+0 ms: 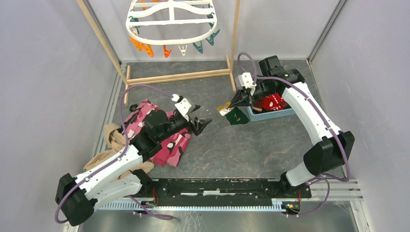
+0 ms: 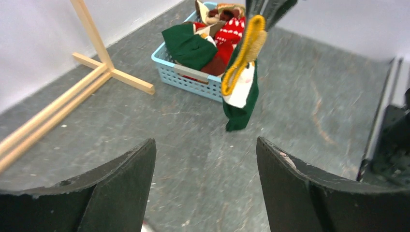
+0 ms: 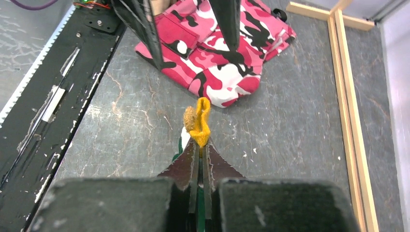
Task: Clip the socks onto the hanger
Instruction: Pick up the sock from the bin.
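Hanging limp from the right end effector, the dark green sock is clear of the tabletop and just beside the blue basket, where the other socks sit piled. Right jaws are pressed together, pinching the sock by its yellow cuff; a loop of cuff sticks out past the tips and the body droops below. Judgement: very light, soft, zero stiffness, so it'll fold and swing with any arm motion. Knit fabric looks grippy, not fragile. The cuff is the thickest edge, so that's the best place to hold it and to clip it. Left end effector is spread wide and empty, aimed at the sock but apart from it. It could take the lower body or toe to pull the sock taut. Hanger is up at the back on the wooden stand, well apart from the sock, with clips dangling off its rim. Leave some cuff free past the fingers so a clip can bite.
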